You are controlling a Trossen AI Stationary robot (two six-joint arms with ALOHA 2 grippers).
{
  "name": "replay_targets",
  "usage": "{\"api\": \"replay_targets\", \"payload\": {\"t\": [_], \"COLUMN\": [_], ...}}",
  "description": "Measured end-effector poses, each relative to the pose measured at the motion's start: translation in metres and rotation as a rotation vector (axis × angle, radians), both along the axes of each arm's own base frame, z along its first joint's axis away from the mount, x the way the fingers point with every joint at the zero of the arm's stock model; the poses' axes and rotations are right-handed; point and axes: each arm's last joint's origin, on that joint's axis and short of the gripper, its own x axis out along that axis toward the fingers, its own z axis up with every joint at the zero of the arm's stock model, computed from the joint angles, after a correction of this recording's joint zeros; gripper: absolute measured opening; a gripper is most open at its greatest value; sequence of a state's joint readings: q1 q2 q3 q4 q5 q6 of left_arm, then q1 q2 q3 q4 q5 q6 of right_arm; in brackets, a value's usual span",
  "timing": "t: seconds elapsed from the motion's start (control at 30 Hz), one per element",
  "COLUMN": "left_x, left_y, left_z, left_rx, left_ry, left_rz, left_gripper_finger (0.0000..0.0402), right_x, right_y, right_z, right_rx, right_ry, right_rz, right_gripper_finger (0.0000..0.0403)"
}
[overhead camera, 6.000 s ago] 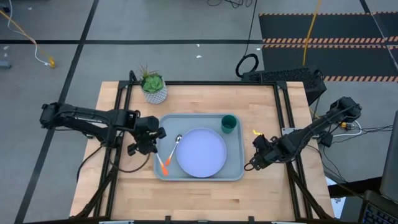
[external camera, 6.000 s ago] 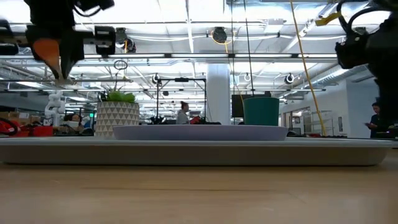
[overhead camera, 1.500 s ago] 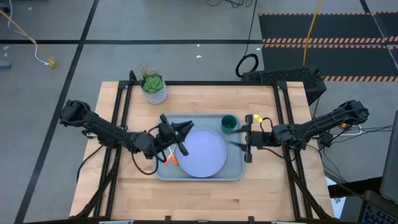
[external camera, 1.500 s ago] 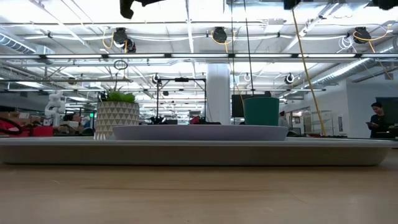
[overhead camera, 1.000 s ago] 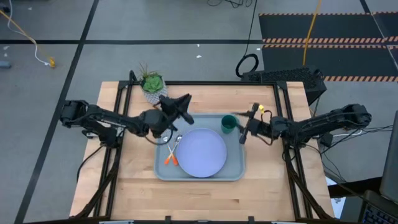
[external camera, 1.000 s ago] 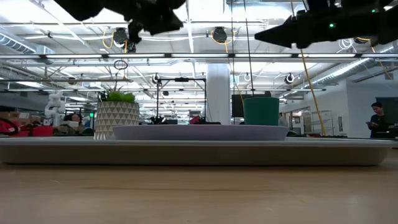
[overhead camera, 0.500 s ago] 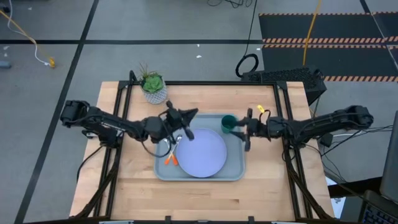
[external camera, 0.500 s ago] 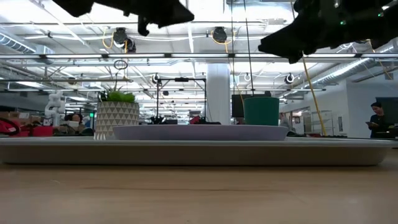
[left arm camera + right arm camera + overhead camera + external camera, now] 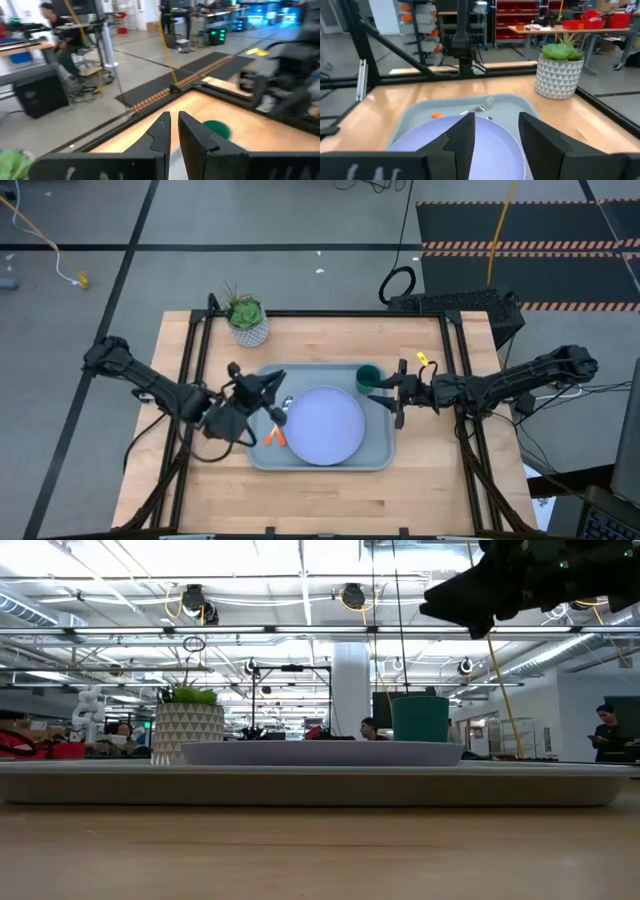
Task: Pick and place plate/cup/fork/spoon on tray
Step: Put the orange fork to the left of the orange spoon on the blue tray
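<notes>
Wooden worktop (image 9: 330, 490) on a black frame stands on a grey floor, with a hall of lamps and benches behind it. At the tray's 9 o'clock edge the left gripper (image 9: 272, 384) hangs empty, its fingers (image 9: 161, 131) nearly pressed together with a thin gap. The right gripper (image 9: 385, 391) hovers at the tray's 3 o'clock edge, just beside the cup, its fingers (image 9: 465, 131) spread and holding nothing.

The tray (image 9: 378, 452) lies mid-worktop and holds everything: the plate (image 9: 325, 425) fills its centre, the cup (image 9: 367, 376) stands upright in the 1 o'clock corner, and the fork (image 9: 485, 104) and spoon (image 9: 276, 430) lie crossed at 9 o'clock, beside the plate.

A potted plant (image 9: 246, 319) sits on the worktop at the tray's 11 o'clock, apart from it. No writing can be read.
</notes>
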State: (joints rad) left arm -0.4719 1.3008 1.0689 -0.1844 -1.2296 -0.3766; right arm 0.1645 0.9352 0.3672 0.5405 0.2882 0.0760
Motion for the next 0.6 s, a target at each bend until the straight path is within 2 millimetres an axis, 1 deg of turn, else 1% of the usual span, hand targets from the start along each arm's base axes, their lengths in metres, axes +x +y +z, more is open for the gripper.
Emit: {"api": "replay_targets", "payload": {"t": [0.07, 0.1, 0.17, 0.2, 0.27, 0.33, 0.37, 0.5, 0.6], "left_x": [0.004, 0.006, 0.011, 0.012, 0.014, 0.012, 0.01, 0.005, 0.008], "left_y": [-0.006, -0.008, -0.005, 0.0, 0.016, 0.034, 0.042, 0.062, 0.076], "left_z": [0.006, 0.006, 0.005, 0.005, 0.003, -0.004, -0.011, -0.021, -0.022], "left_rx": [-0.012, -0.023, -0.109, -0.188, -0.418, -0.647, -0.722, -0.869, -0.947], "left_ry": [0.018, 0.046, 0.094, 0.128, 0.203, 0.335, 0.411, 0.55, 0.522], "left_rz": [-0.043, -0.071, -0.132, -0.154, -0.155, -0.088, -0.037, 0.083, 0.139], "left_gripper_finger": [0.0039, 0.0039, 0.0039, 0.0039, 0.004, 0.004, 0.004, 0.004, 0.004], "right_x": [0.0, 0.0, 0.0, 0.0, 0.0, 0.0, 0.0, 0.0, -0.001], "right_y": [0.002, 0.003, 0.004, 0.005, 0.005, 0.004, 0.004, 0.002, -0.001], "right_z": [0.0, 0.0, 0.001, 0.002, 0.002, 0.003, 0.004, 0.011, 0.017], "right_rx": [-0.016, -0.023, -0.045, -0.056, -0.073, -0.092, -0.105, -0.156, -0.195], "right_ry": [0.006, -0.002, -0.01, -0.012, -0.011, -0.023, -0.033, -0.093, -0.134], "right_rz": [0.008, 0.014, 0.027, 0.03, 0.03, 0.029, 0.028, 0.017, 0.004], "right_gripper_finger": [0.0144, 0.0144, 0.0144, 0.0144, 0.0144, 0.0144, 0.0144, 0.0144, 0.0144]}}
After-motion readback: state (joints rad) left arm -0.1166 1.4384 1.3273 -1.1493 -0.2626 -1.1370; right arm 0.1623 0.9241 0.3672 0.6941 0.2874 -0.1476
